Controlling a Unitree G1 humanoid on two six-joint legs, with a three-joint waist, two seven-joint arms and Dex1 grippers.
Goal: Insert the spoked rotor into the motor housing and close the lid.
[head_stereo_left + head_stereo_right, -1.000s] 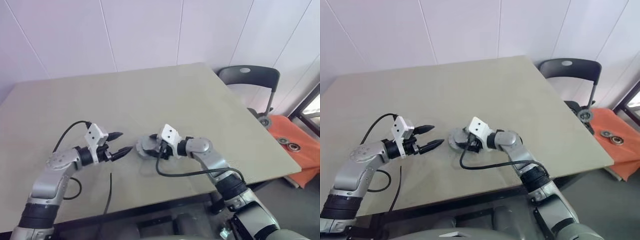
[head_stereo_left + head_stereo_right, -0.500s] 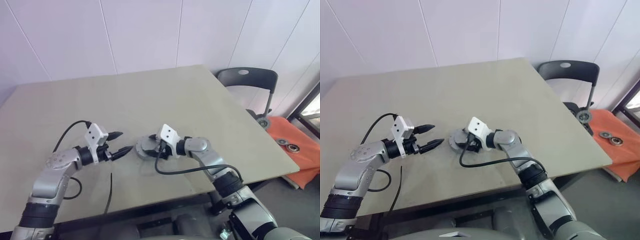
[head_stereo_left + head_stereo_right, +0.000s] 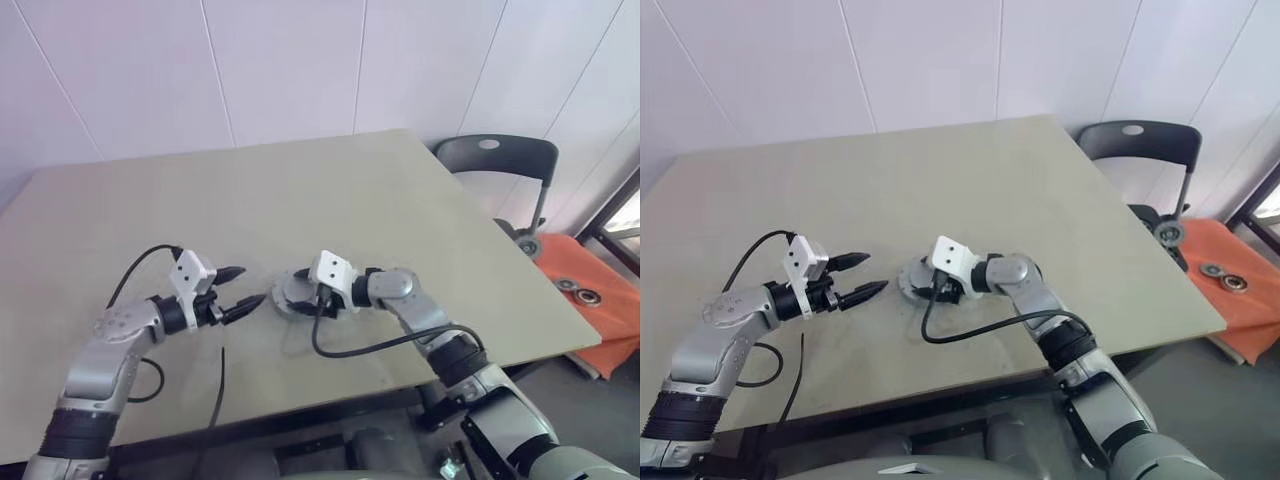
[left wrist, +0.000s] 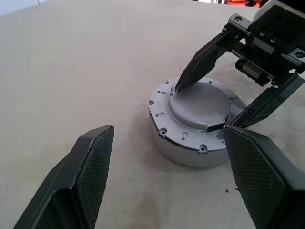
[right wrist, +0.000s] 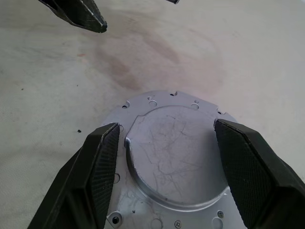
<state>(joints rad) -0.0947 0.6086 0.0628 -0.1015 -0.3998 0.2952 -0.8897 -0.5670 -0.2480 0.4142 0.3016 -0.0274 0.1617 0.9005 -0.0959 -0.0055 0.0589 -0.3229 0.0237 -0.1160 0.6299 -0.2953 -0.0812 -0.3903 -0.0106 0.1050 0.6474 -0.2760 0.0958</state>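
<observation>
Your right gripper (image 4: 224, 102) has its fingers spread wide, straddling the raised round centre of the lid (image 5: 174, 155) — one fingertip (image 4: 181, 86) rests at the edge of that raised part, the other sits low at the opposite side. That looks like a stance for pressing or turning the lid home, not for lifting it; whether the pads actually bear on the metal you cannot tell.

The lid lies flat on top of the grey motor housing (image 4: 183, 145), which stands on the table (image 3: 330, 190) just in front of you, between the two arms.

Your left gripper (image 3: 238, 291) hovers just beside the housing, fingers apart and holding nothing — probably waiting to steady it.

The rotor is presumably inside, hidden under the lid, so its seating cannot be checked. The copper windings are covered too, and the lid's sides are partly hidden behind the right fingers.
</observation>
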